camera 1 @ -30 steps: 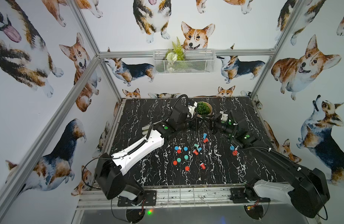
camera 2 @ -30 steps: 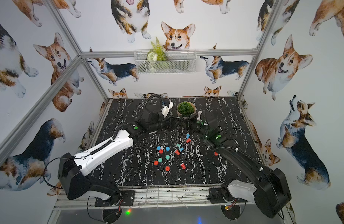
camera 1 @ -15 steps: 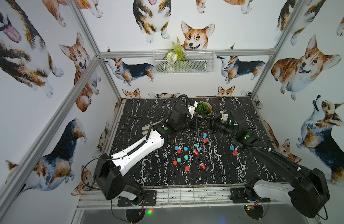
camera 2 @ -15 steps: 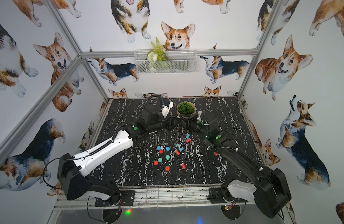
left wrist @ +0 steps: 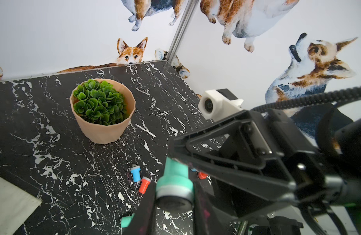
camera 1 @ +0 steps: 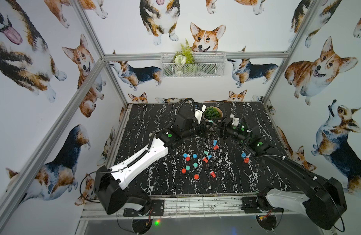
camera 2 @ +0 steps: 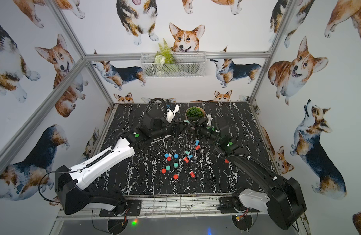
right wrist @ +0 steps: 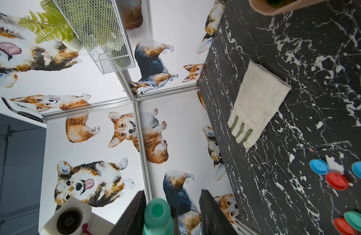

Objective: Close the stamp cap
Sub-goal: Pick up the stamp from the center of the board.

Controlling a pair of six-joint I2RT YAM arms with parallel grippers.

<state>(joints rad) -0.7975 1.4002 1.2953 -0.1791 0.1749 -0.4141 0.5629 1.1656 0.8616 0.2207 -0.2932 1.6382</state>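
A teal stamp (left wrist: 175, 183) hangs above the table near the plant pot, held between the two arms. My left gripper (left wrist: 174, 203) is shut on its wide body; the end toward the left wrist camera shows a grey ring and a dark face. My right gripper (right wrist: 173, 192) is open, and the stamp's narrow handle (right wrist: 158, 215) sits between its fingers, close to one and clear of the other. In both top views the grippers meet at the stamp (camera 1: 210, 121) (camera 2: 186, 121). Loose round caps, one of them teal (right wrist: 356, 221), lie on the table.
A potted plant (camera 1: 212, 113) stands just behind the grippers. Several red, blue and teal stamps and caps (camera 1: 196, 160) are scattered mid-table, with more by the right arm (camera 1: 244, 157). A white cloth (right wrist: 257, 105) lies at the left, under the left arm.
The right gripper's jaws have come apart around the stamp's handle. The left gripper has closed on the stamp's body. Both arms have hardly moved.
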